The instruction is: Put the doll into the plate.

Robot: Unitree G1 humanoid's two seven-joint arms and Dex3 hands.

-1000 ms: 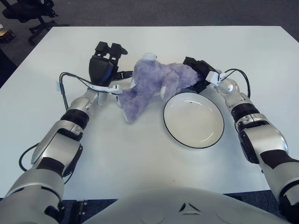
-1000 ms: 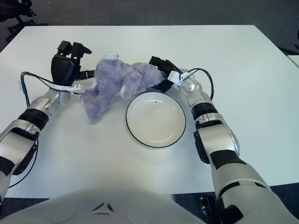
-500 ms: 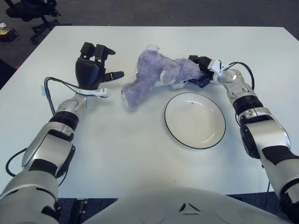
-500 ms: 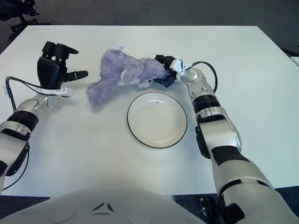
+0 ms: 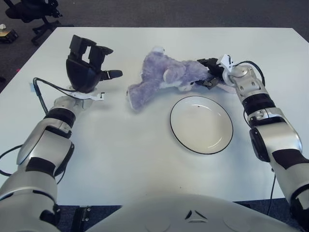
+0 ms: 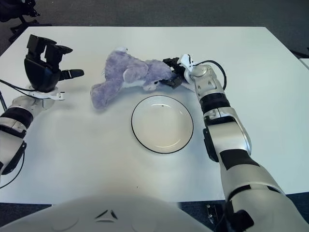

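One purple doll (image 5: 166, 77) lies sprawled on the white table (image 5: 145, 159) just behind the empty plate (image 5: 201, 124), its right hand (image 5: 211, 77) reaching in low from the plate's far right rim, dark fingers closed on the plush at the doll's right end. To finish well, the judgement is that this grip should lift the limp toy clear of the rim before carrying it over the plate's centre, so no limb drags or hangs outside. The left hand (image 5: 86, 65) stands raised well to the left of the plate, fingers loosely spread and holding nothing.
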